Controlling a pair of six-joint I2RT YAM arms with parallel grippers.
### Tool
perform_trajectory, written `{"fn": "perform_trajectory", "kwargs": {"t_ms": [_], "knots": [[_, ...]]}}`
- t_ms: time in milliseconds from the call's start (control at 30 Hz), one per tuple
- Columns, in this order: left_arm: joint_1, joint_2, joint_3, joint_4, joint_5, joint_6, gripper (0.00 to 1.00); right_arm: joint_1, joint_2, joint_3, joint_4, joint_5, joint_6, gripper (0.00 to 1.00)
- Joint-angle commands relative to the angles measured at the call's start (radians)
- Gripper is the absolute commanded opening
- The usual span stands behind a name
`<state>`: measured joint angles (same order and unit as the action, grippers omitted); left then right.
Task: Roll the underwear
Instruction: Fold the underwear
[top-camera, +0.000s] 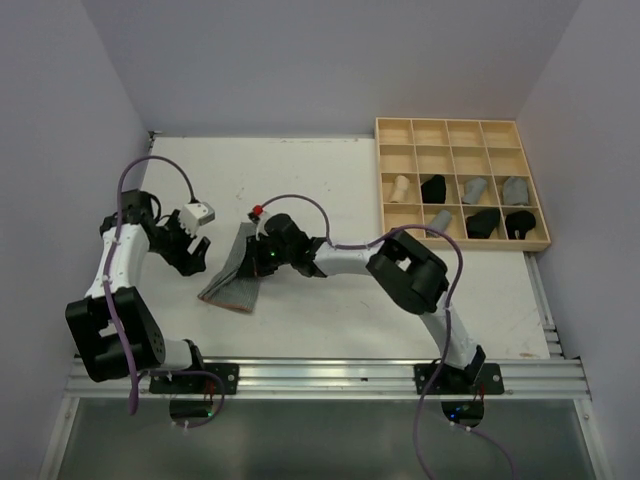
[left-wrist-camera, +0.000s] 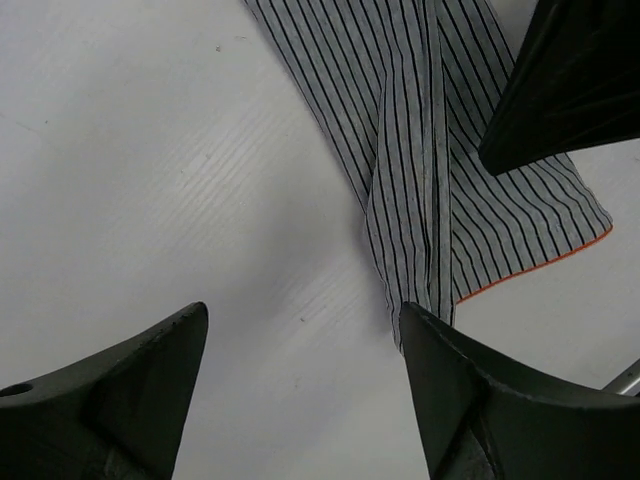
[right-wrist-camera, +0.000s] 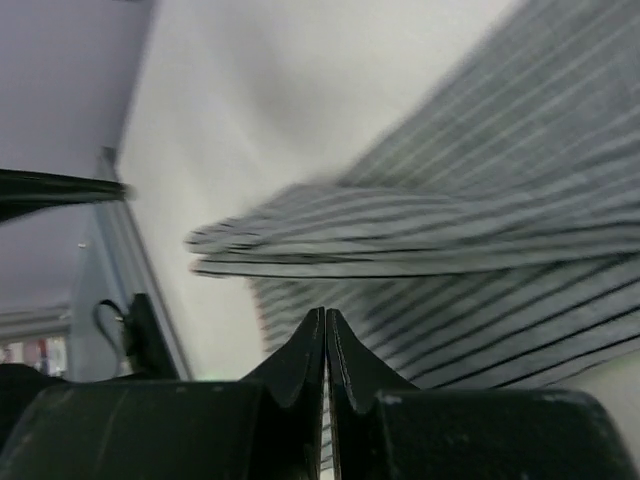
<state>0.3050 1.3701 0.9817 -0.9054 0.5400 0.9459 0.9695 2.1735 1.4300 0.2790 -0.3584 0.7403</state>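
- Reaching leftward across the desk (top-camera: 330, 190), the right arm (top-camera: 410, 275) bends sharply at its elbow and brings the right end effector (top-camera: 258, 252) low onto the striped underwear (top-camera: 228, 285).
- Its fingers (right-wrist-camera: 290, 370) are pressed together tip to tip; whether cloth is caught between them cannot be told.
- The left arm (top-camera: 115, 265) rises from its base with the forearm angled inward, and the left end effector (top-camera: 190, 255) hovers just beside the garment's left edge.
- That end effector's 2 fingers (left-wrist-camera: 120, 390) are spread wide over bare desk.
- The underwear lies left of the desk's centre. It is thin, soft grey cloth with fine dark pinstripes and an orange-red hem, folded lengthwise with a raised crease and stacked layers.
- Both pairs of fingers are matt black and wedge-shaped; the desk is matt white with faint ribbing.
- Far right, a pale wooden tray (top-camera: 450, 121) of 16 square compartments holds 7 rolled pieces (top-camera: 433, 187): 1 beige, 3 black, 3 grey.
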Motion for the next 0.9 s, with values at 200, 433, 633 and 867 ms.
{"fn": "perform_trajectory", "kwargs": {"t_ms": [200, 433, 633, 867], "knots": [[0.000, 0.012, 0.008, 0.056, 0.005, -0.013, 0.82, -0.044, 0.146, -0.020, 0.099, 0.079, 0.142, 0.01], [-0.032, 0.063, 0.029, 0.091, -0.006, -0.044, 0.82, -0.169, 0.152, -0.121, 0.181, 0.162, 0.246, 0.00], [-0.089, 0.110, 0.051, 0.102, 0.011, -0.097, 0.76, -0.146, 0.143, -0.068, 0.241, 0.064, 0.271, 0.06], [-0.165, 0.109, 0.037, 0.152, 0.021, -0.200, 0.73, -0.135, -0.044, -0.175, 0.237, -0.001, 0.216, 0.13]]}}
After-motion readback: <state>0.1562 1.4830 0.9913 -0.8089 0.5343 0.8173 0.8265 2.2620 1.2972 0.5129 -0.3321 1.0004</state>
